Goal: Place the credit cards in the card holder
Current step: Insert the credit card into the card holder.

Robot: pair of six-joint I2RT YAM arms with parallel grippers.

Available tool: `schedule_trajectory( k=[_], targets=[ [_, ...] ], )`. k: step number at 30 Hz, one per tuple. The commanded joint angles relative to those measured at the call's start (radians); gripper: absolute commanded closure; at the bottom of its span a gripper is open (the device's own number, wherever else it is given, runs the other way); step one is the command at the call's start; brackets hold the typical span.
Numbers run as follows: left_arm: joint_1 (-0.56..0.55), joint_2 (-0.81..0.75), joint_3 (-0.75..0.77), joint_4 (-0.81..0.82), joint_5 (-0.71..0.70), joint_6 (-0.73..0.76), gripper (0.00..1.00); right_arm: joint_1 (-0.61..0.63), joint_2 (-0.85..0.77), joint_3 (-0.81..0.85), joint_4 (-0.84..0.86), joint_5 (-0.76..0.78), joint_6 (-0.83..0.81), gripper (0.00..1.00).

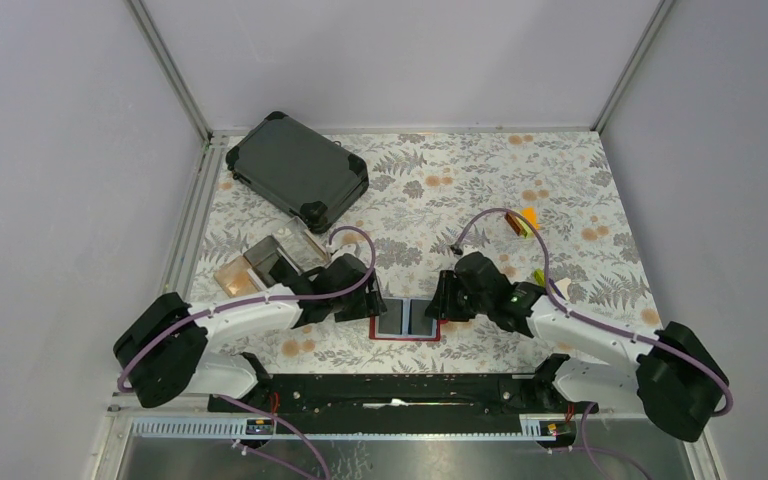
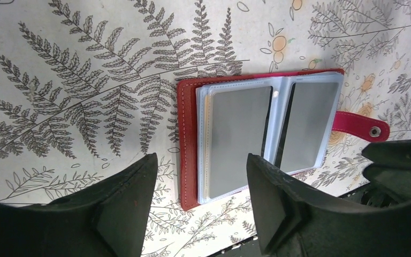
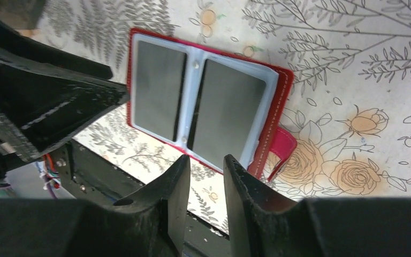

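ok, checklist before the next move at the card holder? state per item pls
1. Card holder open and flat on the table: ok.
2. Two facing grey sleeves empty: ok.
3. Snap tab unfastened, lying out to the side: ok.
4. Left gripper open, empty: ok.
5. Right gripper empty, jaws only narrowly apart: ok.
6. Loose cards left to load: yes; coloured ones seen at the right in the top view.
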Motion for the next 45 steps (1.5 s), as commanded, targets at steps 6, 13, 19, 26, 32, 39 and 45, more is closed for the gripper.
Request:
schedule_trajectory(
  k=[6, 13, 19, 26, 32, 39, 45],
  targets=[
    [0.006, 0.02, -0.021, 0.058, 0.011, 0.003, 0.42, 0.011, 0.103, -0.018, 0.059, -0.005, 0.021, 0.66],
    [0.007, 0.032, -0.023, 0.065, 0.02, 0.002, 0.45, 0.013, 0.136, -0.032, 0.077, 0.004, 0.028, 0.68],
    [0.007, 0.032, -0.023, 0.065, 0.021, 0.0, 0.47, 0.013, 0.146, -0.044, 0.085, 0.007, 0.031, 0.69],
    [0.007, 0.03, -0.025, 0.066, 0.022, -0.002, 0.48, 0.012, 0.151, -0.055, 0.081, 0.01, 0.037, 0.69],
    [0.007, 0.031, -0.027, 0.068, 0.025, -0.003, 0.48, 0.012, 0.156, -0.056, 0.085, 0.009, 0.037, 0.69],
    [0.007, 0.033, -0.034, 0.078, 0.031, -0.007, 0.49, 0.013, 0.168, -0.06, 0.113, -0.005, 0.045, 0.71],
    [0.007, 0.043, -0.046, 0.111, 0.052, -0.02, 0.5, 0.013, 0.179, -0.071, 0.182, -0.017, 0.066, 0.73]
  ],
)
